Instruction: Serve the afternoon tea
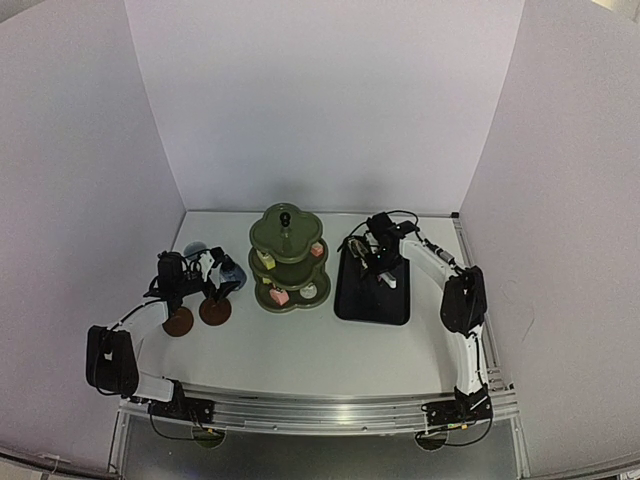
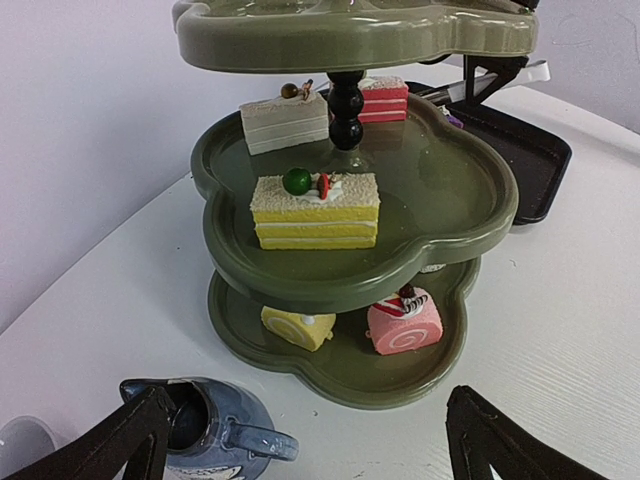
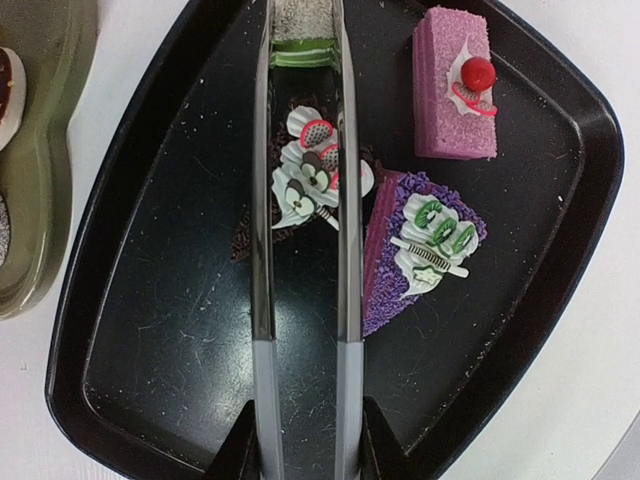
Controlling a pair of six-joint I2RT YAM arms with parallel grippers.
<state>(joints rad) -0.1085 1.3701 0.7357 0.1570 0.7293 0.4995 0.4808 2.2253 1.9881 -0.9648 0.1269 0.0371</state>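
Tongs (image 3: pixel 264 280) fill the right wrist view, their handle clamped in your right jaws at the bottom edge. Both blades reach across the black tray (image 3: pixel 170 330) and over a chocolate cake (image 3: pixel 305 185). Their tips flank a green-and-white slice (image 3: pixel 304 40). A purple wedge (image 3: pixel 420 245) and a pink slice (image 3: pixel 455 85) lie beside them.

From the left wrist, your left jaws stand wide apart, holding nothing, above the blue jug (image 2: pixel 215 435). Ahead, the green stand (image 2: pixel 300 285) carries a yellow slice (image 2: pixel 315 210) on its middle tier and a pink roll (image 2: pixel 405 320) below.

From above, the stand sits mid-bench (image 1: pixel 300 350), with the tray just to its right. One brown coaster (image 1: pixel 178 321) and another (image 1: pixel 215 311) lie to its left, with a pale cup (image 1: pixel 195 248) behind them.
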